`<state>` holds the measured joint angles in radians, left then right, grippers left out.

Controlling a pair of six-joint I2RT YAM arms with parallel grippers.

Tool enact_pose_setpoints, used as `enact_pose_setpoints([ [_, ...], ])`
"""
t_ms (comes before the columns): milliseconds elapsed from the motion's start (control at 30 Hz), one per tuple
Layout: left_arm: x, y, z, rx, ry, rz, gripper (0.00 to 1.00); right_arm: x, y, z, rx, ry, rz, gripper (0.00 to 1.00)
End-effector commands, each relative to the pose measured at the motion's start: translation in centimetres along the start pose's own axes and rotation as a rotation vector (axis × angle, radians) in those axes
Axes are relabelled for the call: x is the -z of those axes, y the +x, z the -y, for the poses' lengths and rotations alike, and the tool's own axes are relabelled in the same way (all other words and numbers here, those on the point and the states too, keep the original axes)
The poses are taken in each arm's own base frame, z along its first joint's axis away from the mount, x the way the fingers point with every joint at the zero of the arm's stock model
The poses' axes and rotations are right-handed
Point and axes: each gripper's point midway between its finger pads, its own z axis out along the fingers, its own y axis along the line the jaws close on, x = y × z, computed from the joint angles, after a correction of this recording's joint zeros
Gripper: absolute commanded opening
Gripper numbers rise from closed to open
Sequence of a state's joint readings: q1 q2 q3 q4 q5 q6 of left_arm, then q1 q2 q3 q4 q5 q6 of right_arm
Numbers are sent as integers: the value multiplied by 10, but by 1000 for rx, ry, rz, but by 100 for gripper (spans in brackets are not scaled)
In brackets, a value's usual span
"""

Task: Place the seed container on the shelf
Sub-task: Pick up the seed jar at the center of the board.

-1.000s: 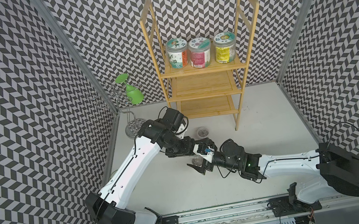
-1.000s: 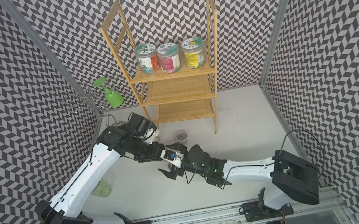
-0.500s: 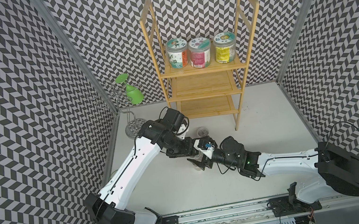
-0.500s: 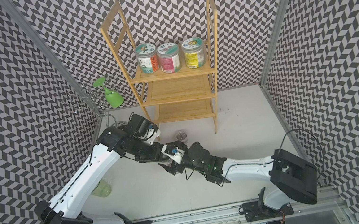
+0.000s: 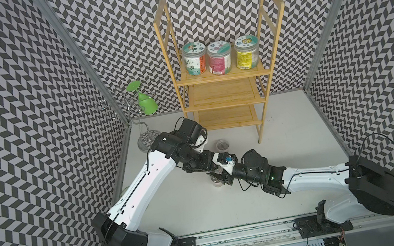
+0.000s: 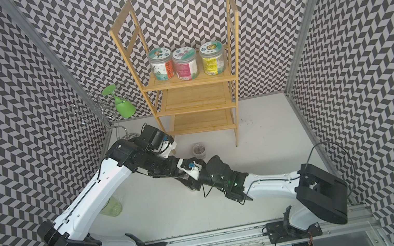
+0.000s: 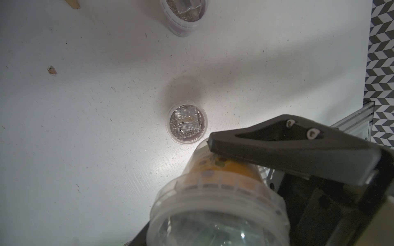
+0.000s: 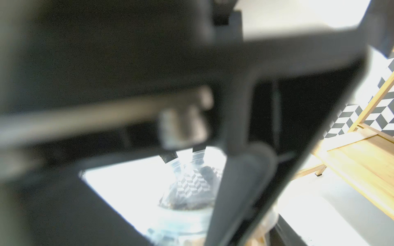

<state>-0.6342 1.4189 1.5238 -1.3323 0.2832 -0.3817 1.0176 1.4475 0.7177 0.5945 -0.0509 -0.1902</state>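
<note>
Mostly hidden: the seed container sat where the two grippers met.
Both top views buried the seed container (image 7: 215, 191) under the wrists. Only the left wrist view showed it clearly, clamped in the left gripper (image 5: 217, 174). One black finger (image 7: 277, 153) lay across its orange label, and the opposite finger was cut off. Its long axis ran tilted, lid toward that wrist, base pointing down and away at the table (image 7: 85, 127). The right gripper (image 5: 227, 180) was close against it, but its own view was blurred, so whether its jaws gripped could not be told. The shelf (image 5: 221, 80) stood well beyond both tools.
</note>
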Motion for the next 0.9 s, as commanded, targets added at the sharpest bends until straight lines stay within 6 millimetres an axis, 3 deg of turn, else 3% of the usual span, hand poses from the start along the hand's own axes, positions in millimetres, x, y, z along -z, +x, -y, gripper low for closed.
enact_pose_setpoints([
  [0,10,5,12,-40,49,13,71,-2,-18,8,-2,25,53,61],
  [433,19,5,16,-66,67,40,96,-2,-17,10,-1,29,51,56],
  [500,24,-3,22,-83,89,81,99,-2,-17,11,-2,32,49,56],
  [867,75,-20,47,-193,179,279,99,-2,-7,13,-15,35,19,56],
])
